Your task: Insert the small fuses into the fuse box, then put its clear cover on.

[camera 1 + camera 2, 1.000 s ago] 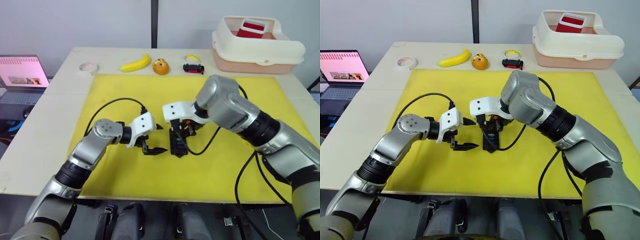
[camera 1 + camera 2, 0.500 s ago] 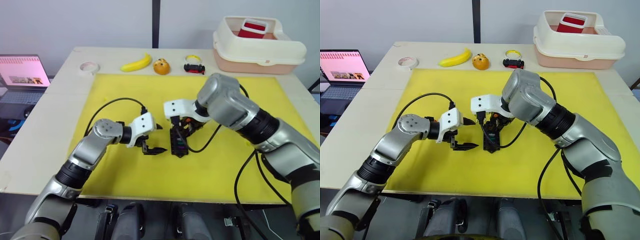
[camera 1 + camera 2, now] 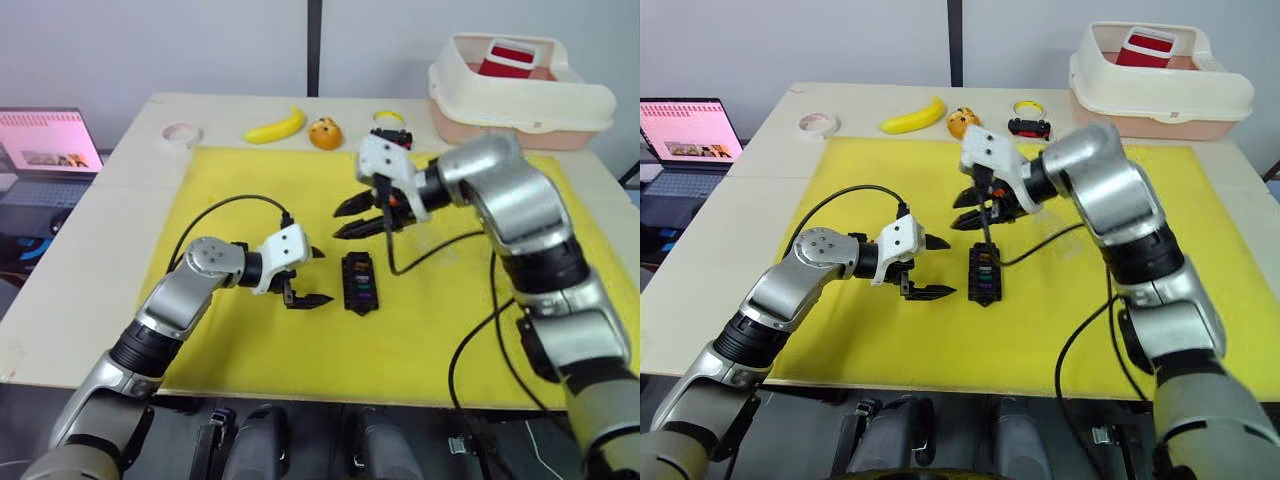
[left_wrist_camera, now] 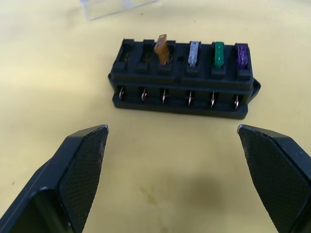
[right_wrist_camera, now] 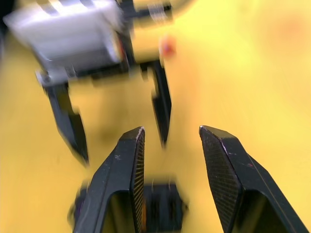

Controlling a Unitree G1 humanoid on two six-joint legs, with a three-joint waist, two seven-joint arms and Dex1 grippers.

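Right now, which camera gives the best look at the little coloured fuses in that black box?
The left wrist view: the fuse box sits close up, with amber, grey, green and purple fuses standing in its slots. The eye views show only tiny coloured specks; the right wrist view blurs the box.

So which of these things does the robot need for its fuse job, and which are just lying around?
For the job:
- fuse box
- small fuses standing in its slots
- clear cover on the yellow mat

Just lying about:
- banana
- toy car
- tape roll
- small orange thing
- cream bin
- laptop
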